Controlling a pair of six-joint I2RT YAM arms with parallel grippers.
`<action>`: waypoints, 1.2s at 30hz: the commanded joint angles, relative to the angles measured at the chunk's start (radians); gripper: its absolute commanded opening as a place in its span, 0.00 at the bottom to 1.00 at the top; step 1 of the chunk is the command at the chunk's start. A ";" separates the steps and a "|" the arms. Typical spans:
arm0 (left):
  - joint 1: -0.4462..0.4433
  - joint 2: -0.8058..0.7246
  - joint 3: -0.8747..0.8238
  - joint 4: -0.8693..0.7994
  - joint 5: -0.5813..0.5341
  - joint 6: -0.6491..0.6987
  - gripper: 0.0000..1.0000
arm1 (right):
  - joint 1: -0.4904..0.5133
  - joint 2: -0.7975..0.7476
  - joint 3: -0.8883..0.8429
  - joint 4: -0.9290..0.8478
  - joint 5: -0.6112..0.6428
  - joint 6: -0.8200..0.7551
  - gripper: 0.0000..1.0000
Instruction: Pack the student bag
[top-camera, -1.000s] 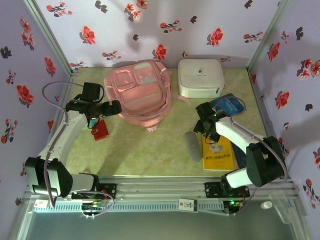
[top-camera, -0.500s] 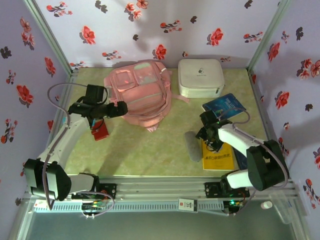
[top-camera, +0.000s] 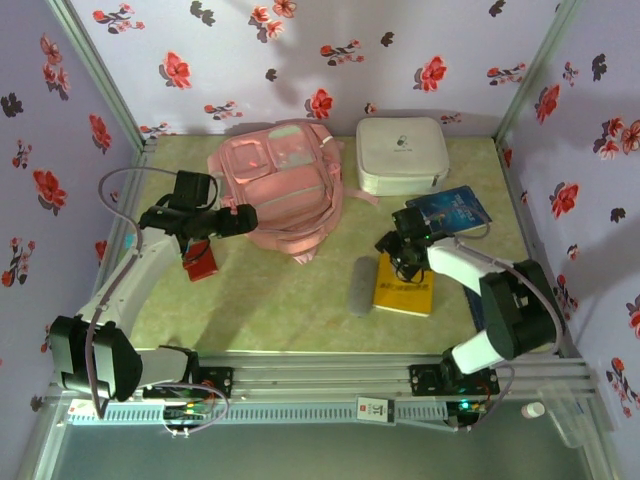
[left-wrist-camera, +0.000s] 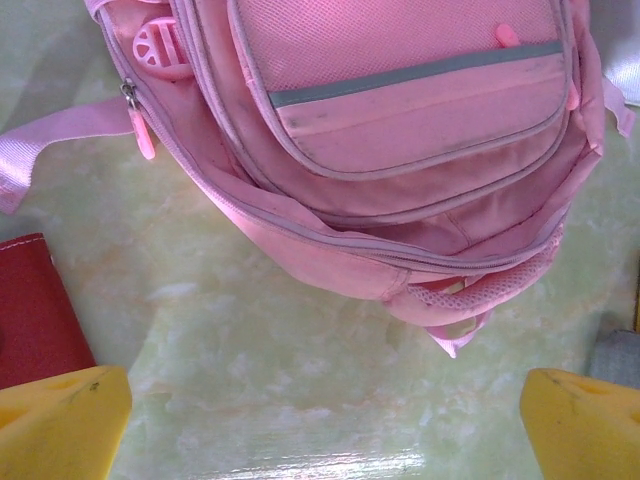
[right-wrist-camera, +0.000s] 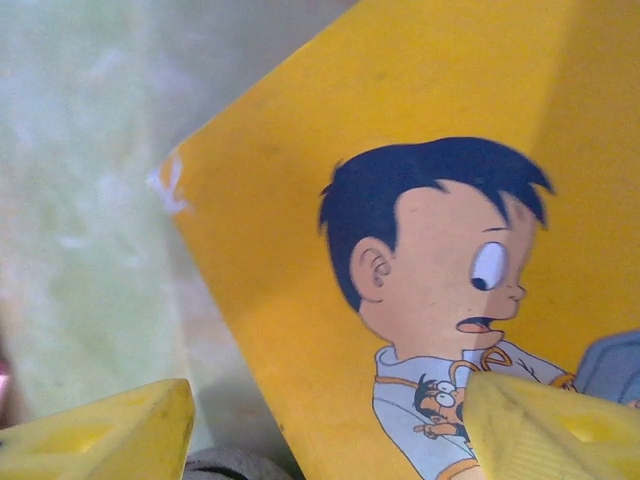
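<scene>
- One pale green marbled table (top-camera: 290, 300) carries everything, with flowered walls on three sides.
- The student bag (top-camera: 275, 190) is the biggest thing on it. It lies flat, front pockets up, at the back of the table, left of centre. The left wrist view shows its zip lines closed along the side and a pink loop jutting from its near end.
- The white hard case (top-camera: 401, 155) sits just right of the bag, with one pink strap reaching toward it.
- The yellow book (top-camera: 408, 290) lies flat at the right and near side, well apart from the bag. A cartoon boy is on its cover (right-wrist-camera: 330, 260).
- The blue book (top-camera: 452, 208) lies behind the yellow one, close to it.
- The grey oblong pouch (top-camera: 361, 286) lies just left of the yellow book.
- The red flat item (top-camera: 200, 260) lies near the bag's left side, beneath the left arm, and also shows at the left edge of the wrist view (left-wrist-camera: 30, 310).
- The left gripper (top-camera: 245, 218) is at the bag's near left edge. Its yellow fingers are spread wide and empty (left-wrist-camera: 322, 420), with bare table between them and the bag just ahead, not touched.
- The right gripper (top-camera: 397, 255) is low over the yellow book's far left corner, with the bag off to its left and farther back. Its jaws are apart (right-wrist-camera: 325, 435), one finger over the cover and the other off the book's edge, clamping nothing.
</scene>
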 joint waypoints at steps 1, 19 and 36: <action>-0.014 0.018 -0.011 0.015 0.048 -0.006 1.00 | 0.017 0.099 0.046 0.117 -0.081 0.037 0.71; -0.367 0.191 0.088 0.143 0.107 -0.050 1.00 | -0.038 -0.230 -0.005 -0.281 0.182 -0.190 0.71; -0.618 0.840 0.696 -0.009 -0.039 -0.095 0.72 | -0.182 -0.226 -0.148 -0.111 -0.026 -0.341 0.54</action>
